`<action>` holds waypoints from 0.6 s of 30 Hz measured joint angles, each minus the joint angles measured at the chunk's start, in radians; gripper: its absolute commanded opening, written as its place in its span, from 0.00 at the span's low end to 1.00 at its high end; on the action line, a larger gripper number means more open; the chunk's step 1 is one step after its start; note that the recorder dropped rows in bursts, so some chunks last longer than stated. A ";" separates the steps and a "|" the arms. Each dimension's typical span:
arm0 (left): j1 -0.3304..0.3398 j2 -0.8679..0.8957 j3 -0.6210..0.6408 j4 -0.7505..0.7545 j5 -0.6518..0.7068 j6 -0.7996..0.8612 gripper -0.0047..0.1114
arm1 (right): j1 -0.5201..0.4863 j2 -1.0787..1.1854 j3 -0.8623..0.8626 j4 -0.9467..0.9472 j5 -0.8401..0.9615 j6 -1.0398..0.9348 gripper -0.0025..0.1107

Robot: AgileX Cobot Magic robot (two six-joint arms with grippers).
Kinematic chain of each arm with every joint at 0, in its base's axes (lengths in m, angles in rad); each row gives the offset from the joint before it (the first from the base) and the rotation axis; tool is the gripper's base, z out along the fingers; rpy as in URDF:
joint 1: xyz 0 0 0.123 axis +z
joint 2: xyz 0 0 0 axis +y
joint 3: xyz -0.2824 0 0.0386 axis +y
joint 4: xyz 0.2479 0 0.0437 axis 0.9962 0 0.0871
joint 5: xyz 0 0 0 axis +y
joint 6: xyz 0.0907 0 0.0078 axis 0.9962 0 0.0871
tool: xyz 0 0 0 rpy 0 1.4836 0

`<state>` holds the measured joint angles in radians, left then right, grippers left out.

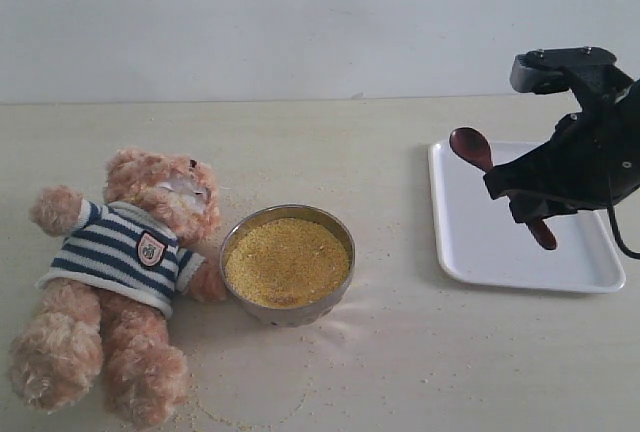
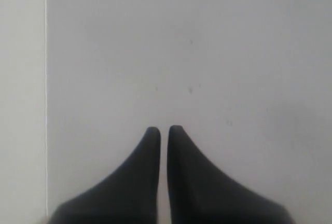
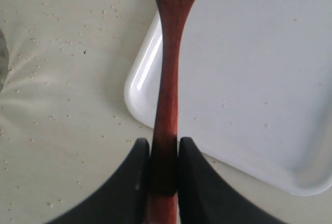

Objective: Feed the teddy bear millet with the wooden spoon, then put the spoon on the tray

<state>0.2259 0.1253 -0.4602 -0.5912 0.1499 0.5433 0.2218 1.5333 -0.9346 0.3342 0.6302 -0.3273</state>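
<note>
The teddy bear (image 1: 120, 272) lies on its back at the left of the table in its striped shirt. Beside it stands a round metal bowl (image 1: 335, 227) heaped with yellow millet (image 1: 286, 260). My right gripper (image 3: 164, 143) is shut on the handle of the wooden spoon (image 3: 168, 79) and holds it in the air over the white tray (image 1: 500, 252). The spoon (image 1: 472, 147) points its bowl toward the tray's far-left corner, and its far end is cut off in the right wrist view. My left gripper (image 2: 163, 129) is shut on nothing, over a plain pale surface.
Loose millet specks (image 1: 250, 407) are scattered on the beige table around the bowl and bear, and a few grains (image 3: 225, 102) lie on the tray. A pale wall rises behind the table. The left arm does not show in the exterior view.
</note>
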 measured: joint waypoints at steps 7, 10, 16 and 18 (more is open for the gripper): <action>0.000 0.006 0.259 0.000 0.028 -0.065 0.08 | 0.000 0.000 0.000 0.000 -0.002 0.000 0.02; 0.000 0.006 0.343 0.002 0.004 -0.105 0.08 | 0.000 0.000 0.000 0.000 -0.002 -0.002 0.02; 0.000 0.008 0.452 0.002 -0.099 -0.146 0.08 | 0.000 0.000 0.000 -0.002 -0.017 -0.002 0.02; 0.000 0.008 0.454 0.002 -0.105 -0.153 0.08 | 0.000 0.000 0.000 -0.004 -0.031 -0.002 0.02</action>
<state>0.2259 0.1330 -0.0064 -0.5895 0.0449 0.3902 0.2218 1.5333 -0.9346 0.3298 0.5997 -0.3293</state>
